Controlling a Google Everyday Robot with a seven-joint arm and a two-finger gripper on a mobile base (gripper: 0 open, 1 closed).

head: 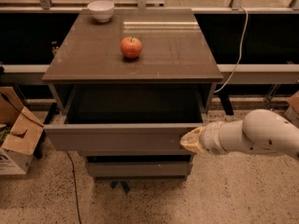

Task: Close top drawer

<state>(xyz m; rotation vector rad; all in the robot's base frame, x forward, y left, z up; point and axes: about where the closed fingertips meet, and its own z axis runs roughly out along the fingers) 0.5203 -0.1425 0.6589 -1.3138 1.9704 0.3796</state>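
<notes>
The top drawer (117, 138) is a wide grey-brown box with a flat handleless front. It stands pulled out from under the cabinet's tabletop (173, 55), its dark inside showing. My gripper (190, 141) is at the end of the white arm that comes in from the right. Its pale tip is against the right end of the drawer's front panel.
A red apple (131, 47) and a white bowl (101, 10) sit on the tabletop. A narrower lower drawer front (138, 168) is below. A cardboard box (16, 134) stands on the floor at left. A white cable (240, 45) hangs at right.
</notes>
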